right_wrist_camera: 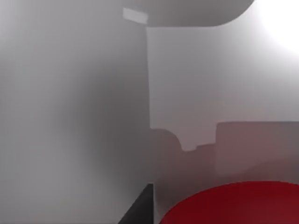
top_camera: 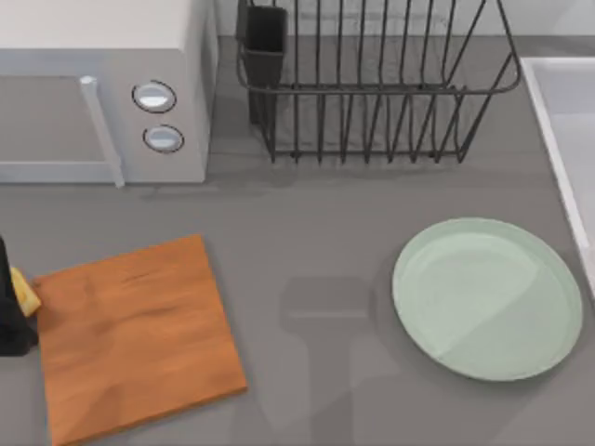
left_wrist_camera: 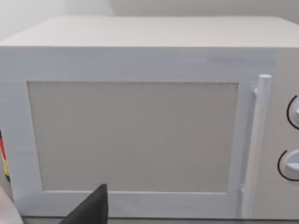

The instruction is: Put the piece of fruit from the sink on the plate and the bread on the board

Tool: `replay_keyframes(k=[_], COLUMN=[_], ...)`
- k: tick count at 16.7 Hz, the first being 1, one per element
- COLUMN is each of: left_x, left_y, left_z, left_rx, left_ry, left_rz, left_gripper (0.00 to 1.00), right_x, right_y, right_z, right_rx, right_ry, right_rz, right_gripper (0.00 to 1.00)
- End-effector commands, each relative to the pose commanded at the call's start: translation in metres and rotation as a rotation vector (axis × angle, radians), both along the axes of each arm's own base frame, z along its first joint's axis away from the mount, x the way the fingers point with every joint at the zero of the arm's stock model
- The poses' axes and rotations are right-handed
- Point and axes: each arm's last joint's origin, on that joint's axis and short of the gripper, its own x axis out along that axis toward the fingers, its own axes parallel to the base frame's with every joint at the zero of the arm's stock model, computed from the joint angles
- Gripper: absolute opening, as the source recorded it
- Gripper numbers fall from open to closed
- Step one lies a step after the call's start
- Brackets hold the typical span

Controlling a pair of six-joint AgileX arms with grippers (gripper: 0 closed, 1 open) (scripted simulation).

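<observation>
Looking down from the top view, you see the plate (top_camera: 487, 298) lying bare on the right of the table and the board (top_camera: 135, 336) lying bare on the left, so neither item has been delivered yet. At the far left edge, a dark shape that seems to be your left gripper (top_camera: 11, 302) sits against the board's left side with a small golden-yellow bit of the bread (top_camera: 25, 294) showing beside it; you cannot tell from this whether the fingers are clamped on it or loose. The sink (top_camera: 558, 121) shows as a white rim at the right edge, just beyond the plate, which likely explains why the plate is set there: a short carry for the fruit. A microwave (top_camera: 102, 88) and a wire dish rack (top_camera: 372, 84) stand along the back. Turning to the left wrist view, you face the microwave door (left_wrist_camera: 133, 137) squarely, with one dark finger tip (left_wrist_camera: 93, 210) at the bottom edge; the bread is not visible here. In the right wrist view, the pale grey wall of the sink (right_wrist_camera: 70, 116) is close around the camera, and the red fruit (right_wrist_camera: 233, 205) bulges large at the lower edge next to a dark finger (right_wrist_camera: 140, 207). Your right gripper appears to be down in the sink right at the fruit, but whether it is grasping it you cannot tell.
</observation>
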Motion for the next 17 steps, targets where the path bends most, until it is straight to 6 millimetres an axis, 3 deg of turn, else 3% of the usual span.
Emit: replay_keyframes(k=[5,6,9,17], left_x=[0.000,0.000,0.000,0.000], left_y=[0.000,0.000,0.000,0.000], left_z=[0.000,0.000,0.000,0.000], left_rx=[0.000,0.000,0.000,0.000], left_ry=[0.000,0.000,0.000,0.000], left_rz=[0.000,0.000,0.000,0.000], left_gripper=[1.00,1.00,1.00,1.00], right_x=[0.000,0.007,0.009,0.007], right_y=[0.000,-0.001,-0.002,-0.001], right_z=[0.000,0.030,0.042,0.127], right_rx=[0.000,-0.001,-0.002,0.000], right_ry=[0.000,-0.051,-0.054,-0.050], right_rz=[0.000,-0.007,-0.007,-0.007], right_gripper=[0.00,0.00,0.00,0.00])
